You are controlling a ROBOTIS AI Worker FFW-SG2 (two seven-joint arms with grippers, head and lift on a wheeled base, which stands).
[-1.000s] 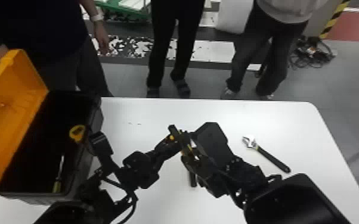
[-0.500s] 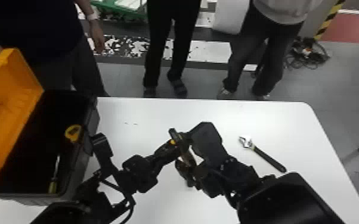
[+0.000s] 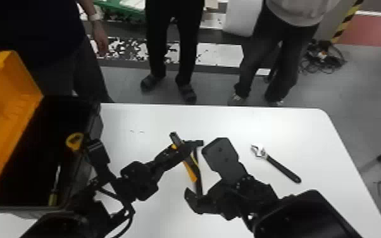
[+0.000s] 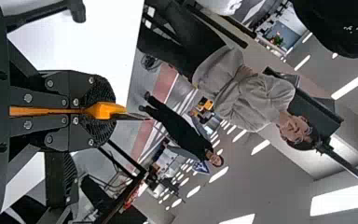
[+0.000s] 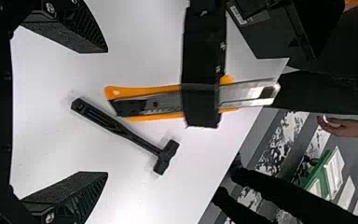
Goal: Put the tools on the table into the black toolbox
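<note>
black toolbox (image 3: 19, 211) open; inside i see a screwdriver (image 3: 53, 193), plus a yellow loop (image 3: 74, 142), probably a handle. left gripper (image 3: 199, 143) pinches the utility knife (image 3: 189, 169) above the table (image 3: 294, 126). right gripper (image 3: 196, 172) spread, hammer (image 5: 121, 133) on the table beyond it.

At the left end of the counter (image 3: 231, 120), the lid (image 3: 6, 104) of the black toolbox (image 3: 88, 171) runs off the head view's left edge, and the box's floor is too dark to make out. What the yellow loop (image 3: 74, 141) in there belongs to cannot be told. The left gripper's (image 3: 196, 144) fingers cover part of the utility knife (image 5: 147, 90), and the hammer (image 5: 121, 130) is partly hidden in the head view. That view's bottom cuts off the counter's near edge.
</note>
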